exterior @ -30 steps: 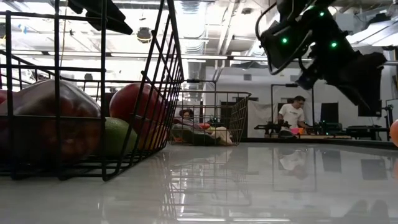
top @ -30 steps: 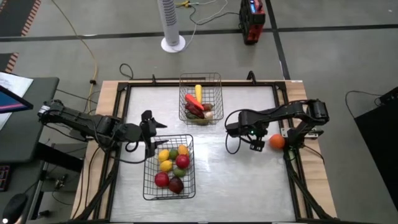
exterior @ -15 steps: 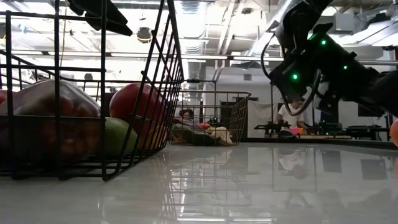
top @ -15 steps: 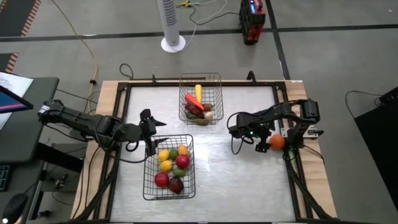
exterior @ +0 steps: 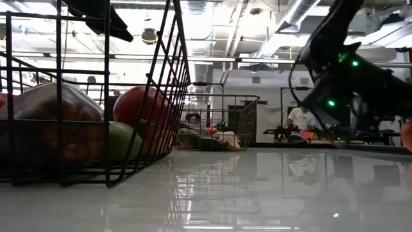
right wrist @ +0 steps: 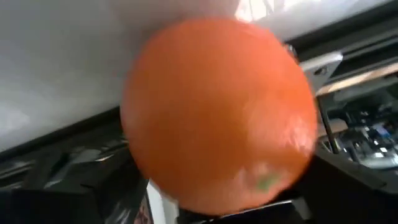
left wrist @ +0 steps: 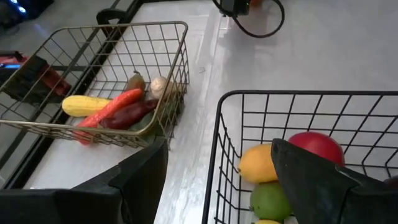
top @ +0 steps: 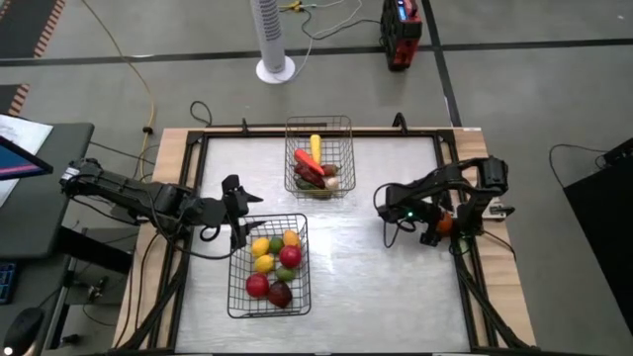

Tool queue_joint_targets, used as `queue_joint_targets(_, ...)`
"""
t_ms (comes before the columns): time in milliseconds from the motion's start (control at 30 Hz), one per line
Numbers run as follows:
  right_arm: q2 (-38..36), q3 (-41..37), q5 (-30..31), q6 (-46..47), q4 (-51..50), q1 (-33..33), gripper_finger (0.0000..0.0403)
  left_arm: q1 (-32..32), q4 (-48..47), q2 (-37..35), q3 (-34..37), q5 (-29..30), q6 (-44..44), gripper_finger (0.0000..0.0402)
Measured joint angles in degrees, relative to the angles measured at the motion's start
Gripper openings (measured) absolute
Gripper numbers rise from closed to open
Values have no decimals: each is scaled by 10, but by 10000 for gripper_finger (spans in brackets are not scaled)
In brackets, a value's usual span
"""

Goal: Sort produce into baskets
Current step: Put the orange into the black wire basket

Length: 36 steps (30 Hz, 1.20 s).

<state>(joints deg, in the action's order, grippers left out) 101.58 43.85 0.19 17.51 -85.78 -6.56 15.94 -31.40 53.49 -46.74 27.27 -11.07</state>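
Note:
An orange (right wrist: 217, 112) lies on the table by its right edge and fills the right wrist view. It also shows in the high view (top: 445, 224). My right gripper (top: 433, 226) is low at the orange, open, with a dark finger on either side of it (right wrist: 68, 186). My left gripper (left wrist: 217, 180) is open and empty, hovering over the far left rim of the black basket (top: 269, 265), which holds lemons, apples and a lime. The bronze basket (top: 318, 156) at the far middle holds a carrot, peppers, a yellow piece and garlic. My right gripper has its fingers on either side of the orange's lower half (right wrist: 186, 186), coming at a slant from the table's left. The orange rests on the table. Whether the fingers touch it, I cannot tell.
The table's raised right frame (top: 463, 213) runs just behind the orange. Open white tabletop (top: 376, 277) lies between the black basket and the right arm. People and equipment show in the room beyond in the low view.
My right gripper has moved toward the table's right edge and gone down to the orange, which now sits between its fingers. The orange has stayed in place. My left arm has kept still.

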Motion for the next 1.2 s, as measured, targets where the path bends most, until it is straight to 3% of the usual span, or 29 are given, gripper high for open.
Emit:
queue_joint_targets(167,0,-27,2,-4,37,-4,369,0,0,0,0,0,0,274)
queue_joint_targets(333,0,-2,12,-4,54,-2,330,0,6,0,0,2,3,274)
queue_joint_targets(533,0,75,45,-5,17,3,318,0,13,0,0,11,8,274)
queue_joint_targets(700,0,176,38,0,2,34,321,0,13,0,0,17,15,274)
queue_joint_targets(767,0,220,10,0,19,50,321,0,16,0,0,24,20,274)
queue_joint_targets(967,0,346,-109,-28,158,108,321,0,29,0,0,36,29,274)
queue_joint_targets(1200,-1,415,-97,-39,480,157,322,0,31,0,0,42,29,274)
